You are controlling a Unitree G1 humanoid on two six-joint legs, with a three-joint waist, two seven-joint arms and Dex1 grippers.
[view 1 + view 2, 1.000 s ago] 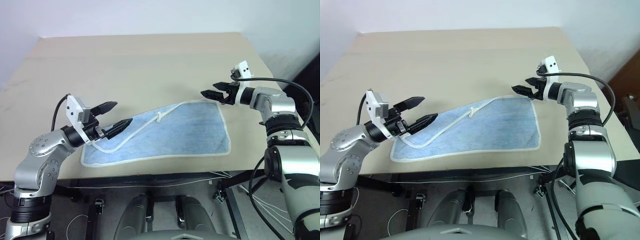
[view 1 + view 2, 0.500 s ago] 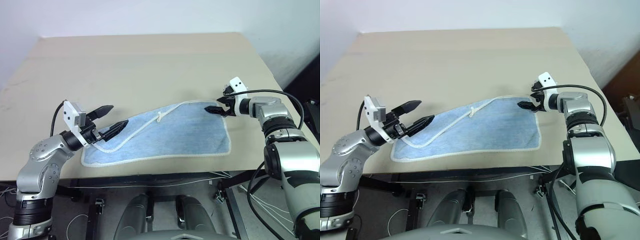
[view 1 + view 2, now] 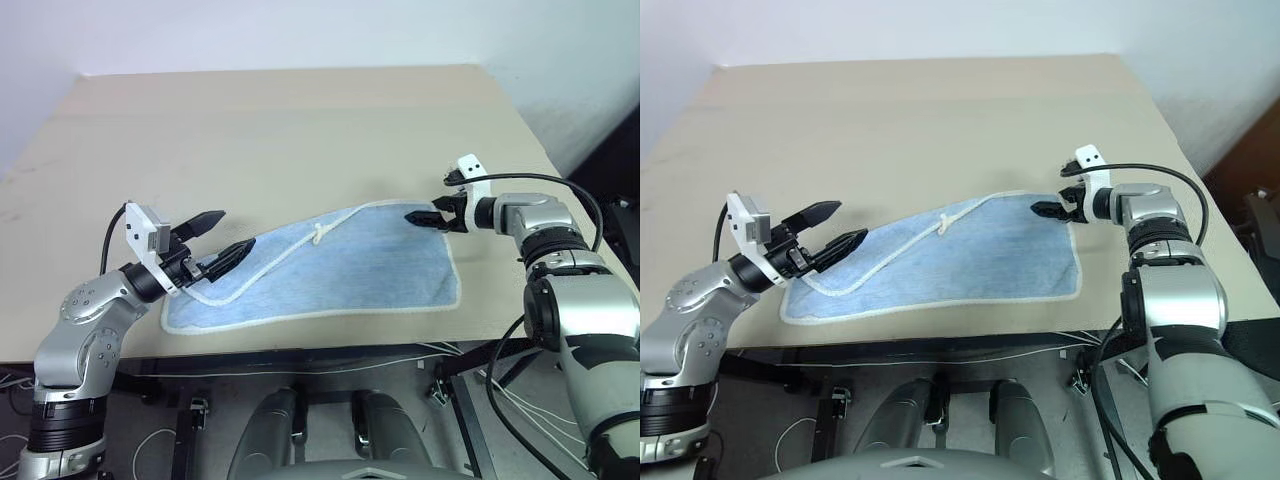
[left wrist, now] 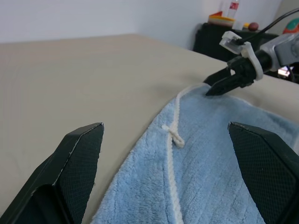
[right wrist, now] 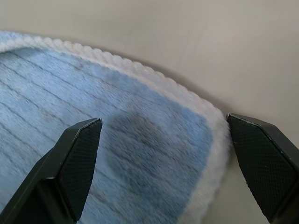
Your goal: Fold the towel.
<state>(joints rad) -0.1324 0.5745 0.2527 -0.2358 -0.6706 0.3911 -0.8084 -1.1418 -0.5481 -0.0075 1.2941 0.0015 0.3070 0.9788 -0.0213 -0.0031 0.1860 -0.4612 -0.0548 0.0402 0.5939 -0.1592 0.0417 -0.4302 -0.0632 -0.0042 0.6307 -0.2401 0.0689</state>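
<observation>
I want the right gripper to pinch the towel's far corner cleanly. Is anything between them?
Nothing visible. The open right gripper is down at the table with the towel corner between its fingers, with only bare table around it.

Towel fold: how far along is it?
Done: the towel lies on the table with one fold in, its left part doubled over so the edging runs diagonally across it. In hand: nothing gripped; the right gripper is open around the towel's far right corner, and the left gripper is open at the left end. Left: grasp and make the next fold.
</observation>
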